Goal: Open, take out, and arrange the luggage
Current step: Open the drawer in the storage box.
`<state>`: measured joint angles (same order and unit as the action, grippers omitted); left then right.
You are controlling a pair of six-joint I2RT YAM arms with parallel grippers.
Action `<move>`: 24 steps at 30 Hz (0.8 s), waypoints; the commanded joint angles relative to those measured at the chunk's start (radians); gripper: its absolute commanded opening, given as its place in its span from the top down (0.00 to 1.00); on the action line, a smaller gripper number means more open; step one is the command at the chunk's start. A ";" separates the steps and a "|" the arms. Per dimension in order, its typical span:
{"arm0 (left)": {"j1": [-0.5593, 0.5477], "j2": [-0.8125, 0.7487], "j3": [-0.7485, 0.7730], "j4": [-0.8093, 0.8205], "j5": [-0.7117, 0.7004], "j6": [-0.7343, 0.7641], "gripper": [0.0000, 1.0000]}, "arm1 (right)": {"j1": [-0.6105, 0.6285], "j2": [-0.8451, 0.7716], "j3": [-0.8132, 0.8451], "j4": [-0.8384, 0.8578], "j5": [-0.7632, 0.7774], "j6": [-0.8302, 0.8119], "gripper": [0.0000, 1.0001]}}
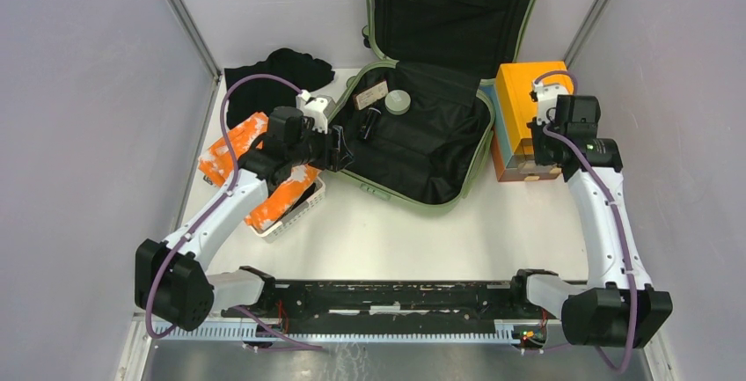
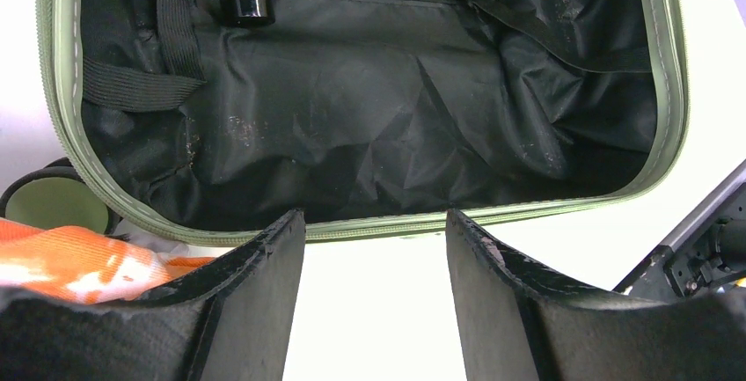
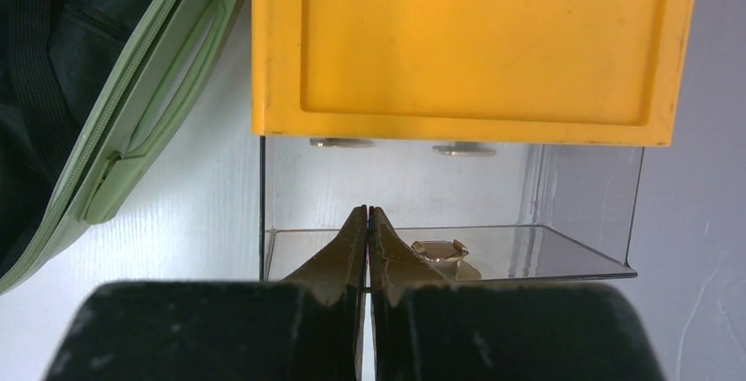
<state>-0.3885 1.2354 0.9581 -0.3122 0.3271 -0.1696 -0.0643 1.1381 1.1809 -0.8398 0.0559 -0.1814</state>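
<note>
Both grippers hold nothing: left gripper [image 2: 376,223] spread at the open luggage's [image 1: 422,148] near rim, over the middle of the table; right gripper [image 3: 368,214] pressed together, facing the orange box [image 3: 462,42]. Only the overhead view shows a pale lid [image 1: 398,101] inside.

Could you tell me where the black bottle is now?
Top view: the black bottle lies inside the open luggage, on its left side, beside a round pale lid.

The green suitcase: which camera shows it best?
The top external view: it shows almost all of the luggage, lid open. The left wrist view shows only the black-lined inside of one half and its green rim. The right wrist view catches just a strip of green edge on its left side.
</note>
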 commanded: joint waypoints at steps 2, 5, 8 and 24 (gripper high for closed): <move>-0.001 -0.029 -0.004 0.016 -0.014 0.045 0.34 | 0.022 -0.015 0.036 -0.133 0.071 0.018 0.93; -0.002 -0.028 -0.007 0.020 -0.010 0.044 0.34 | 0.031 -0.025 0.045 -0.156 0.095 0.032 0.93; -0.002 -0.027 -0.008 0.023 -0.004 0.043 0.34 | 0.038 -0.024 0.046 -0.170 0.122 0.046 0.92; -0.001 0.016 0.120 0.121 0.105 -0.156 0.32 | 0.038 -0.267 -0.150 0.538 -0.315 0.104 0.33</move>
<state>-0.3885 1.2354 0.9947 -0.3058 0.3737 -0.2054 -0.0299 0.9302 1.1286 -0.6319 0.0261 -0.1089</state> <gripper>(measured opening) 0.666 0.615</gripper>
